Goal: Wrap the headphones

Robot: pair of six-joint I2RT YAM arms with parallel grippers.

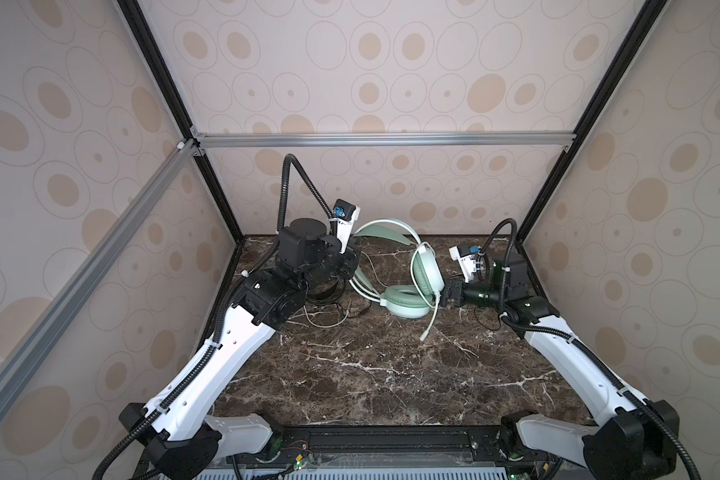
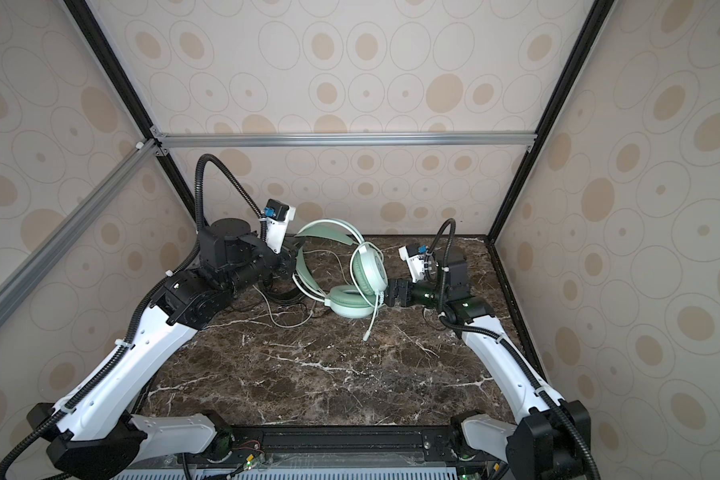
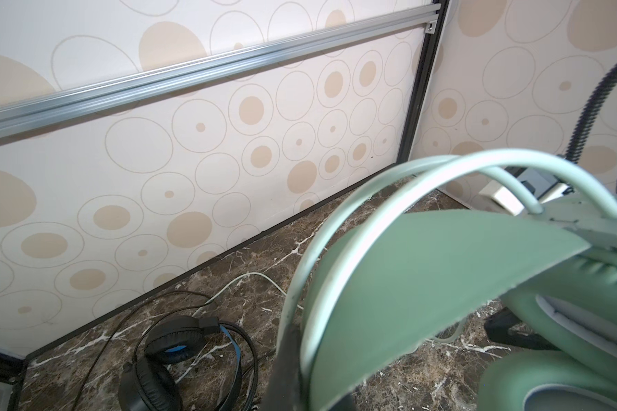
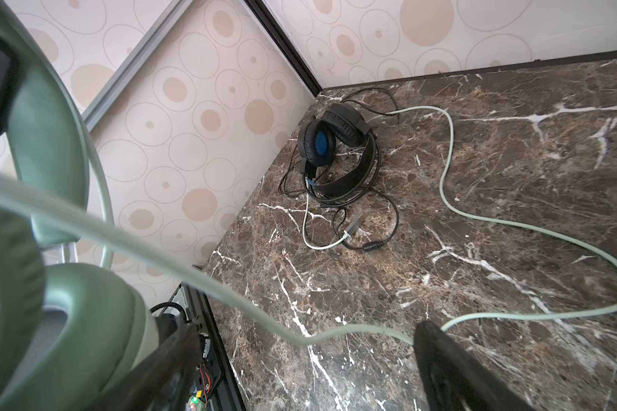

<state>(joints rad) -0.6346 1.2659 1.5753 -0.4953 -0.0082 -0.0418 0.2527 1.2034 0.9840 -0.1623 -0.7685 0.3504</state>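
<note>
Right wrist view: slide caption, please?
Open right hand straddles the green headphones' pale cord; black headphones lie beyond.

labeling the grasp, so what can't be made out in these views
- How left gripper holds green headset: top views, its wrist hides it; wrist view, blurred and cut off.
- Black headset: top views, left arm covers most.
- Plugs: right wrist view, too small, tangled.

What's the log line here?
left gripper: shut on mint-green headset | right gripper: open, pale cord between jaws | black headset: lying on table

Dark table (image 1: 350, 374) (marbled): mint headset (image 1: 408, 301), black headset (image 4: 342, 131).
</note>
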